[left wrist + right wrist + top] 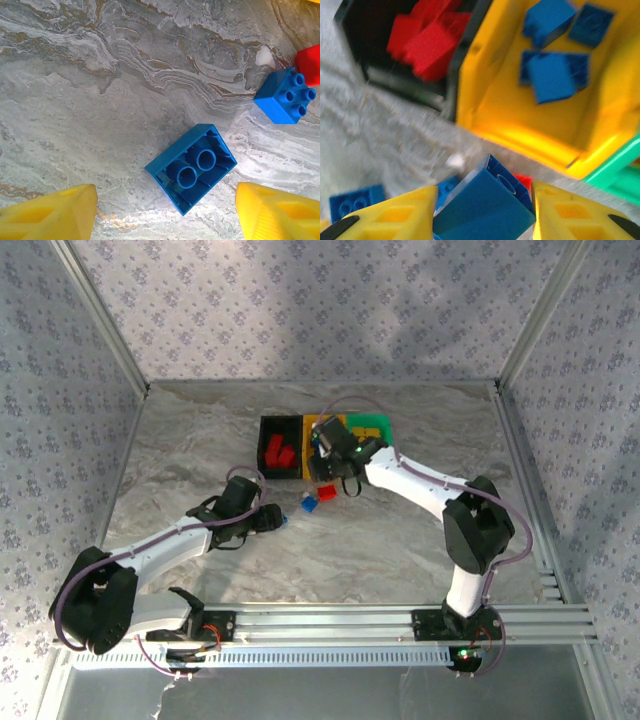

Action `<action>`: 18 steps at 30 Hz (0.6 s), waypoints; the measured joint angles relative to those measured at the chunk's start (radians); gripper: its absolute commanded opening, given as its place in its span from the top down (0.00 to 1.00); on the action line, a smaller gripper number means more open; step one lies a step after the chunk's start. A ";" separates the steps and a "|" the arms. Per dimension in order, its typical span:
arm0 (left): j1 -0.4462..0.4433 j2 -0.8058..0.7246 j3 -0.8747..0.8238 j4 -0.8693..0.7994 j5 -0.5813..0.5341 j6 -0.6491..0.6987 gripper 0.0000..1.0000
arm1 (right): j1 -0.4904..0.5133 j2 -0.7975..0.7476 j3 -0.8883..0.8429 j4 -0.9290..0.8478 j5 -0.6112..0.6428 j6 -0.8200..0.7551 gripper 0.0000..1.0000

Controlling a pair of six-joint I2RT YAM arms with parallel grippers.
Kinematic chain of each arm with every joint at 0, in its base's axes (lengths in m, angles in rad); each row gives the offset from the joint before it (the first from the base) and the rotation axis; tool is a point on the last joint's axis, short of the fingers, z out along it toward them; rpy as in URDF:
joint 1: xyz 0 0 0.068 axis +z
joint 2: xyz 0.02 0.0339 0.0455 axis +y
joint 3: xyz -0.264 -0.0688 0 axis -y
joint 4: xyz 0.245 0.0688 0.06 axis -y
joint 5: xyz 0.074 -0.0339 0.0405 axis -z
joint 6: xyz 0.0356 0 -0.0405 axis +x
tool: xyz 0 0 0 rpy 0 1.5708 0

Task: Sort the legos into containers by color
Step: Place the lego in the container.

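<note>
A red lego (309,62) is cut off at 2 o'clock of the left wrist view. The right wrist view is smeared: red legos (427,37) in the black bin (367,50) blur into one mass, and the green bin (620,170) is clipped at 4 o'clock

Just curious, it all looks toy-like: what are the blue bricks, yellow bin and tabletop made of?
The upturned blue hollow brick looks like moulded hard plastic, glossy, with tubes inside. The open yellow rectangular bin seems smooth shiny plastic too. The grey veined tabletop looks like marble, perhaps printed laminate.
</note>
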 measured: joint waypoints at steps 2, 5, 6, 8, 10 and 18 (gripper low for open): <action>0.000 -0.002 0.000 -0.001 0.000 0.000 0.27 | -0.045 0.021 0.045 0.002 -0.002 -0.013 0.55; 0.000 -0.010 0.000 -0.010 0.000 0.000 0.27 | -0.093 0.076 0.114 0.008 -0.010 -0.027 0.54; 0.000 -0.013 0.000 -0.014 0.000 0.000 0.27 | -0.106 0.097 0.135 0.010 -0.017 -0.030 0.54; 0.000 -0.014 0.000 -0.024 0.001 0.000 0.27 | -0.130 0.149 0.182 0.009 -0.029 -0.037 0.54; 0.000 -0.014 0.000 -0.033 0.004 0.001 0.27 | -0.149 0.209 0.241 0.002 -0.039 -0.043 0.54; -0.001 -0.014 0.003 -0.066 0.019 0.002 0.27 | -0.190 0.426 0.481 -0.057 -0.045 -0.087 0.37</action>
